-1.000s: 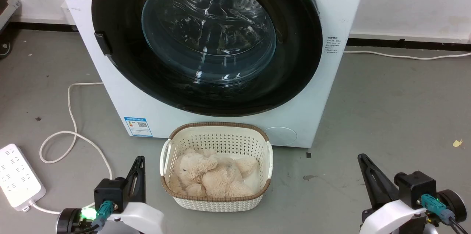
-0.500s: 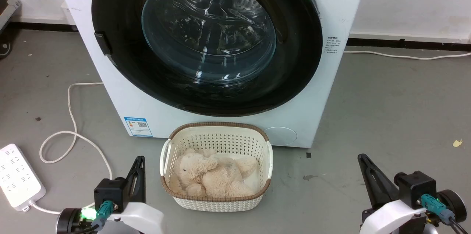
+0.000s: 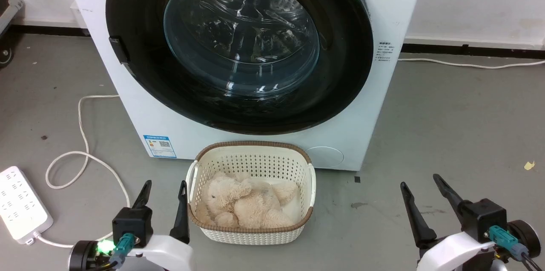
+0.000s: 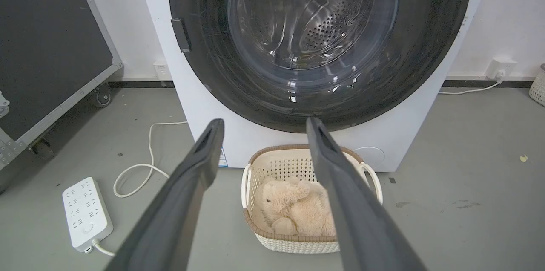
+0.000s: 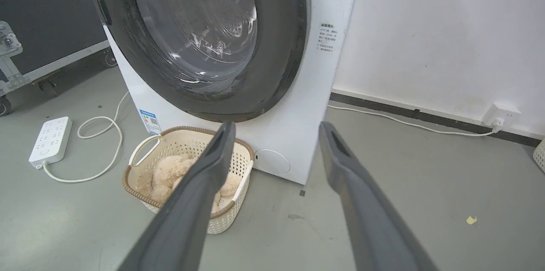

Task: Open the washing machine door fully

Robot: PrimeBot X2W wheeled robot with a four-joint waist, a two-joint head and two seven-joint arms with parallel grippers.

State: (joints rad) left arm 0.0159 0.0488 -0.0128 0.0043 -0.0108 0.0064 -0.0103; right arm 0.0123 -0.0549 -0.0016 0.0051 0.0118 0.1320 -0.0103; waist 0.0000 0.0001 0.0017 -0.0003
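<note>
Fingers apart on left gripper (image 3: 165, 183) and right gripper (image 3: 419, 180), clear of door (image 3: 240, 36)

Bright even light, glare on door glass (image 3: 241, 34)

Basket (image 3: 251, 145) with a soft toy (image 3: 247, 205) in it on the floor (image 3: 447, 126) before the washing machine door (image 3: 240, 45), power strip (image 3: 19, 203) well left.

The top of the washing machine door (image 3: 240, 45) is cut off. The words on the blue sticker (image 3: 159, 146) are too small to read.
</note>
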